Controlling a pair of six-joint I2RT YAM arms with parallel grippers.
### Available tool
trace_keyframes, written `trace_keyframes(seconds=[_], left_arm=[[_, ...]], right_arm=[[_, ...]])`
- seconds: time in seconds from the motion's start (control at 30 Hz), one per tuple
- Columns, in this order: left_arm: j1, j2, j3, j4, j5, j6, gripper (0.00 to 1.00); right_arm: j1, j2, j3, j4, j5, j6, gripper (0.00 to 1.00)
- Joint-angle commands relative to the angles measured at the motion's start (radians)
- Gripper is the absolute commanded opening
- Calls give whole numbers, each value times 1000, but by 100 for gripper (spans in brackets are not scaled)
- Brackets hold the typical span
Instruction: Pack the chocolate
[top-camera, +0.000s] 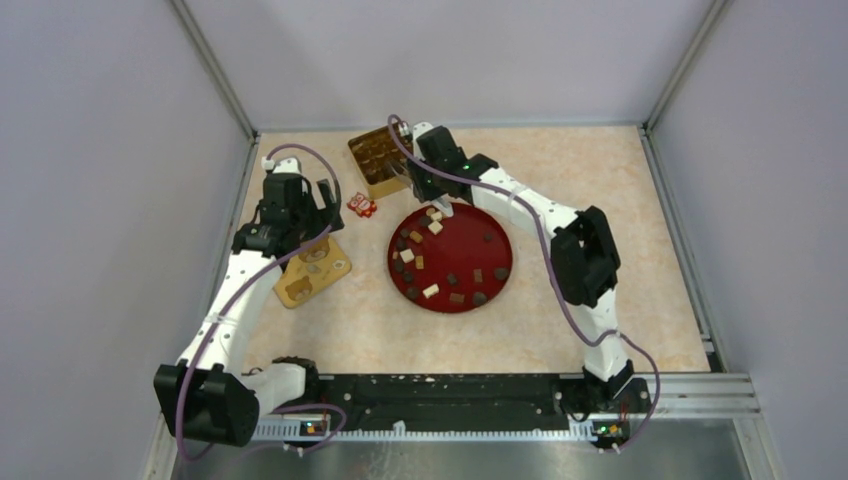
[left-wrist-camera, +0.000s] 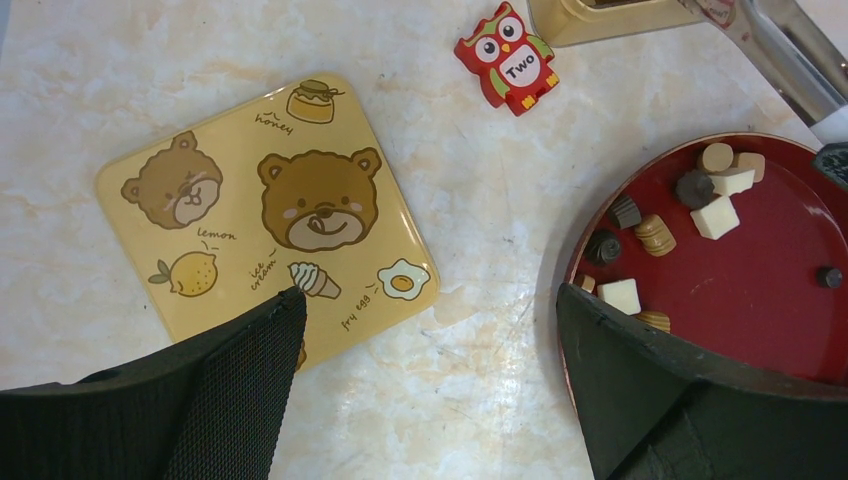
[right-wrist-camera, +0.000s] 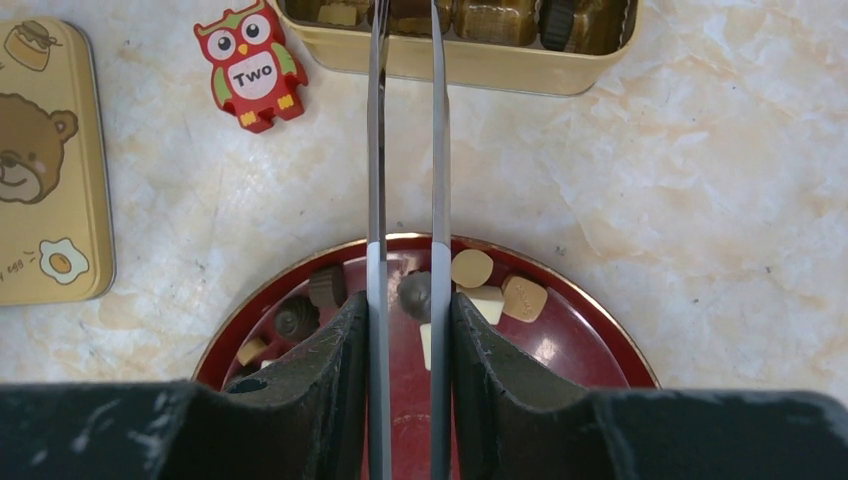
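Right tool (right-wrist-camera: 408, 305): pinched on tweezers (right-wrist-camera: 375, 150), tips at tin (right-wrist-camera: 500, 70); cannot tell whether loaded. Left tool (left-wrist-camera: 430, 295): spread wide above lid (left-wrist-camera: 270, 210). Chocolate (right-wrist-camera: 472, 268): mostly on plate (right-wrist-camera: 600, 340), some in tin. Could drop a piece onto worktop (right-wrist-camera: 650, 180) through weak pinch, or shove tin with blades.

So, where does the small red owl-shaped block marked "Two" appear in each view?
Top external: the red owl-shaped block lies left of centre.
Left wrist: the block, top centre.
Right wrist: the block, upper left.
Shared landmark: the open gold metal tin, next to the block everywhere.
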Motion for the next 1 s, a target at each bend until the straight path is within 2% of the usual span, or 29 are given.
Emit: trace_keyframes(seconds=[0.0, 0.13, 0.27, 0.43, 0.97], left_arm=[[1, -25, 5, 12, -19, 15, 99], [1, -28, 4, 8, -23, 15, 99], [1, -28, 1, 7, -22, 13, 99], [1, -28, 1, 6, -22, 12, 99], [1, -27, 0, 5, -22, 7, 99]], right_arm=[[-4, 37, 65, 63, -21, 19, 0], [-4, 52, 71, 54, -32, 21, 0], [-4, 52, 70, 51, -35, 25, 9], [-4, 40, 66, 55, -38, 27, 16], [-4, -21, 33, 64, -43, 29, 23]])
